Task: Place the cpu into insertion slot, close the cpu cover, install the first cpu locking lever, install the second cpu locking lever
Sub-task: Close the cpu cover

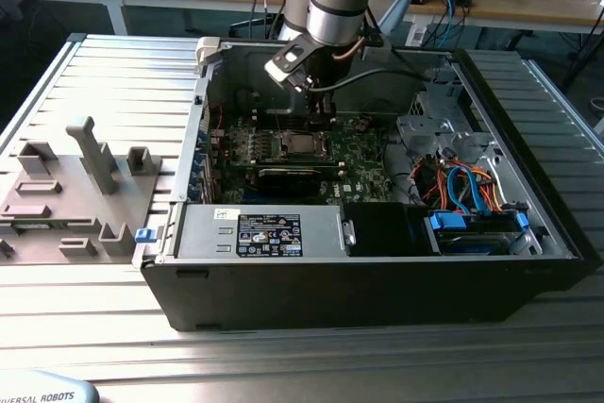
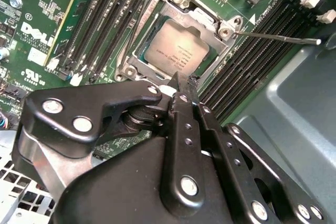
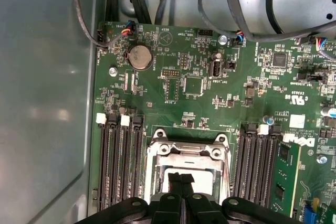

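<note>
Lying on a ribbed metal table (image 1: 113, 73), open computer case (image 1: 377, 280), green circuit board (image 3: 210, 51) flat on its floor. Reaching down into it, arm with black gripper (image 2: 182, 80), fingers pressed together on nothing, tips at the socket's edge, contact unclear. Lying over the insertion slot (image 2: 140, 52), cpu cover (image 2: 207, 18): thin silvery frame, large central cut-out. Seated within, cpu (image 2: 176, 48): small, square, matte silvery-grey top with faint print. Sticking out from one socket corner across the long black slots (image 2: 252, 61), thin lever rod (image 2: 278, 38).
</note>
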